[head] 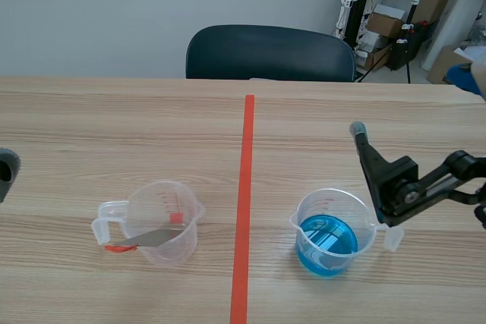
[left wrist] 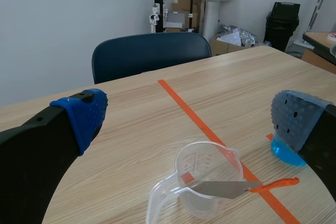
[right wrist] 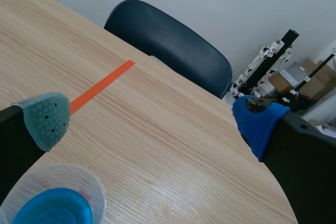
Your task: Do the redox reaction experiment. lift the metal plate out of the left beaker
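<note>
The metal plate (left wrist: 220,188) lay tilted in the left beaker (left wrist: 210,182), its grey blade resting across the rim and its orange-red end (left wrist: 278,183) poking out past the wall. It sat ahead of and below the left gripper (left wrist: 189,116), roughly between the lines of the two fingers. Those jaws were spread wide and gripped nothing, well clear of the plate. The right gripper (right wrist: 152,121) was likewise released. The right beaker (right wrist: 52,203), holding blue liquid, stood just under and beside one of its fingers.

The risk, as I judged it, lay in the beaker. It looked like light clear plastic, so a finger nudging the rim on the way down could slide or tip it. The plate was thin and slanted, so pads closing on its flat could let it twist or slip back in. If the blade caught the rim while rising, the beaker could have been dragged up with it. Any stray swing of the right arm threatened a blue spill.
</note>
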### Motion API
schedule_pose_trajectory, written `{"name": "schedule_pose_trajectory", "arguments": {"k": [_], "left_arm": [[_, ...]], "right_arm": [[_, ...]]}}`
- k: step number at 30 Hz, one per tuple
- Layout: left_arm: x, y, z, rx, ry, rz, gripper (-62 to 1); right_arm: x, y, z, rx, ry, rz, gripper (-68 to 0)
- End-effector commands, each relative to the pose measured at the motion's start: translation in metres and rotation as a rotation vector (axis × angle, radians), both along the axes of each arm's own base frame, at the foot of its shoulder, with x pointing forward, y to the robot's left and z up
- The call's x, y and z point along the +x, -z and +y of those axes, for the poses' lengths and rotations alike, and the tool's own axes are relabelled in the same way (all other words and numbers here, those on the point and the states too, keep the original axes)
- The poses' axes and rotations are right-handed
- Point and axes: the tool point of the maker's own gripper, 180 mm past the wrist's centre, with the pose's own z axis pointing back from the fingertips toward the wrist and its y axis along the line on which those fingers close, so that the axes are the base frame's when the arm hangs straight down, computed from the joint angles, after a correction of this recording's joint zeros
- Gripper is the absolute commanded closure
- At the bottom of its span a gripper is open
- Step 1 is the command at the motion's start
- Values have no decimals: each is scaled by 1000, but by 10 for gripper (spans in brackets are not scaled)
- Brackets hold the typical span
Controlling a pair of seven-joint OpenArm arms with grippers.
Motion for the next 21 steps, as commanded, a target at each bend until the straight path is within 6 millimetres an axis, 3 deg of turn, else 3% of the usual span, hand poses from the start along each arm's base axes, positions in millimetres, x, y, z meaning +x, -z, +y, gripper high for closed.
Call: {"name": "schedule_pose_trajectory", "arguments": {"k": [1,21], "left_arm": [[1,-10,-2,-21,0,-33,-623],[1,-9,-2,-18,0,-30,-623]], "right_arm": [[5,-12,-4,0,5,-40,-657],[6,-15,-7,7,16,-44,-657]]}}
